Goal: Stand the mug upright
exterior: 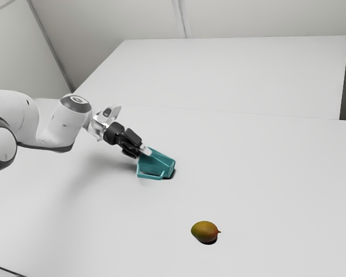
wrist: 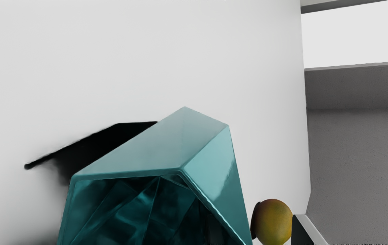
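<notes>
The teal faceted mug (exterior: 155, 163) lies on its side on the table, its handle on the side nearer the exterior view's bottom edge. My gripper (exterior: 144, 151) is tilted low at the mug's open end. In the wrist view the mug (wrist: 211, 163) has its mouth turned toward my hand. The gripper (wrist: 257, 234) is open there: one fingertip (wrist: 303, 229) stands outside the mug's wall with a gap between them, and a dark shape inside the mouth may be the other finger. The mug hides much of that side.
A green-orange mango (exterior: 205, 231) lies on the white table (exterior: 265, 173), toward the exterior view's bottom edge from the mug. It appears in the wrist view as a mango (wrist: 273, 221) beyond the gap between mug and fingertip. A pale panel (exterior: 230, 75) stands behind.
</notes>
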`<state>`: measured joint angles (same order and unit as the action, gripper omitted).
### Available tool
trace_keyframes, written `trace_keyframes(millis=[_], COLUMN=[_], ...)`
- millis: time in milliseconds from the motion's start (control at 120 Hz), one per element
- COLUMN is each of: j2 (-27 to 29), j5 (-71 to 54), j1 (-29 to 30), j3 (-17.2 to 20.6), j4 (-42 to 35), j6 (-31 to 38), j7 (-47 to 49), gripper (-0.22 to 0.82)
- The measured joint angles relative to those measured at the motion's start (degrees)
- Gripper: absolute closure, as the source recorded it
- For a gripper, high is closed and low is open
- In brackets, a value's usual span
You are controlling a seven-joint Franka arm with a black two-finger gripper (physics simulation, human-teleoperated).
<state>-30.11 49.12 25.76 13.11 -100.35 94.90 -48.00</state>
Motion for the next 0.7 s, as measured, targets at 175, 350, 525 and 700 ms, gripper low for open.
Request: trace_keyframes(millis=[175, 350, 525, 700], j2=[0.16, 0.1, 0.22, 0.78], j5=[-0.16, -0.32, -0.69, -1.12], j1=[0.9, 0.96, 0.88, 1.01], j3=[1.54, 1.59, 1.66, 2.29], j4=[0.4, 0.42, 0.4, 0.4], j6=[-0.11, 0.04, 0.31, 0.54], j7=[-0.98, -2.03, -2.89, -3.58], gripper=[0.68, 0.74, 0.77, 0.78])
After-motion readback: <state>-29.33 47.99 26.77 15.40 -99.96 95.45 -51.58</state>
